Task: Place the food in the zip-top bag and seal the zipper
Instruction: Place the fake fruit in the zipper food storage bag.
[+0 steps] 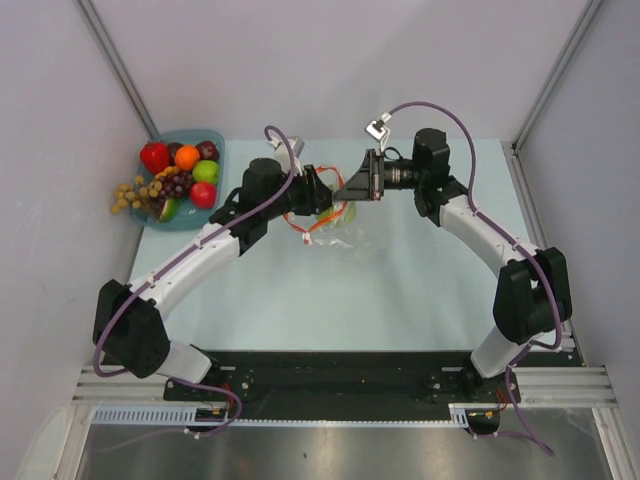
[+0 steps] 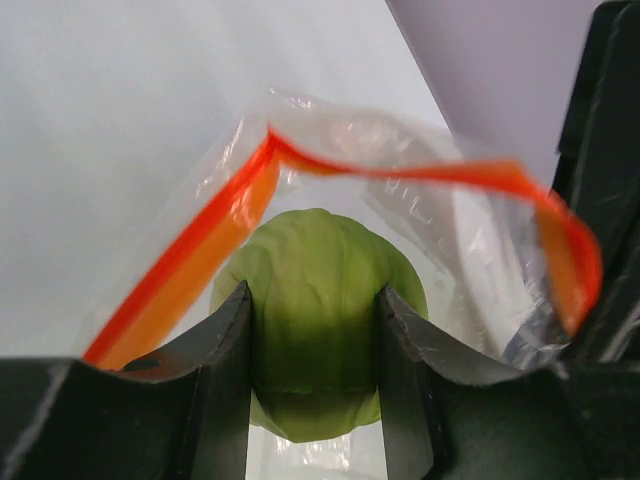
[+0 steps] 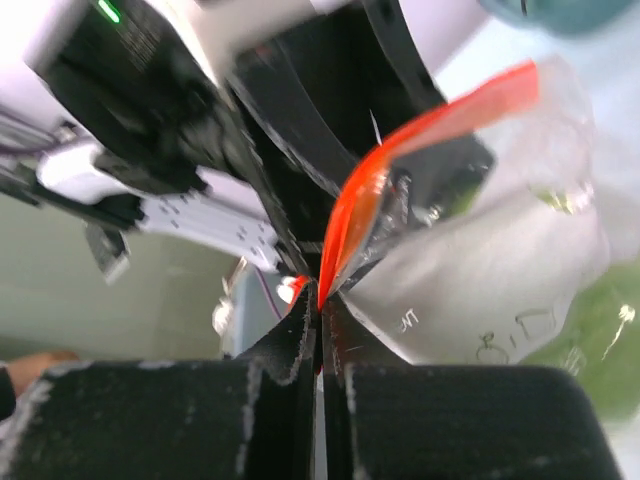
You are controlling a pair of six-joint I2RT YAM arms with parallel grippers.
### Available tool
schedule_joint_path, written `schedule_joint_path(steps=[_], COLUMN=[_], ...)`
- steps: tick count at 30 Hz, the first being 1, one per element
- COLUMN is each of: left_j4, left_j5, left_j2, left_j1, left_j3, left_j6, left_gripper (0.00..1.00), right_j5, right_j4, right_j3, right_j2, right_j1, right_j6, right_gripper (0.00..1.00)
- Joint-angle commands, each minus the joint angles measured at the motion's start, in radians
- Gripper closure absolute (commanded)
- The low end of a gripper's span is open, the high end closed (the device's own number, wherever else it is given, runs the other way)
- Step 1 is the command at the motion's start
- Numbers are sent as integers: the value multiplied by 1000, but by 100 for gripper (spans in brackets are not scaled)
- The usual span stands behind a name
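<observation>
While your left gripper (image 2: 313,297) clamps one green bell pepper in the bag (image 2: 470,255) mouth, your right gripper (image 3: 320,315) pinches the zipper (image 3: 355,205); the bag's writing (image 3: 500,335) is too blurred to read.

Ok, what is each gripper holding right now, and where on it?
The left gripper grips a green bell pepper by its sides; the right gripper pinches the bag by its orange zipper strip.
</observation>
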Motion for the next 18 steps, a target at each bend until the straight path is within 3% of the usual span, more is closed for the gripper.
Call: schedule_joint_path(steps=[1, 3, 5, 6, 7, 10, 14, 18], left_j4=[-5, -22, -37, -43, -49, -108, -262, -313], left_j5=[-1, 3, 9, 13, 20, 23, -26, -44], left_j2=[-3, -20, -47, -85, -112, -200, -261, -302], left_j1=[-5, -5, -3, -3, -2, -2, 3, 9], left_j3=[-2, -22, -25, -26, -28, -13, 34, 64], left_j6=[-94, -54, 16, 41, 67, 177, 325, 420], left_gripper=[86, 74, 53, 42, 23, 1, 0, 2], right_j5=[34, 37, 27, 24, 17, 8, 4, 8], right_j4=[360, 356, 324, 259, 220, 88, -29, -109], right_j3=[39, 38, 38, 39, 38, 34, 33, 33], right_j2=[23, 20, 12, 6, -3, -20, -34, -38], right_j1=[-10, -13, -17, -19, -23, -31, -37, -34], right_j6=[270, 283, 252, 229, 170, 62, -48, -108], right_gripper=[100, 100, 100, 100, 100, 100, 100, 100])
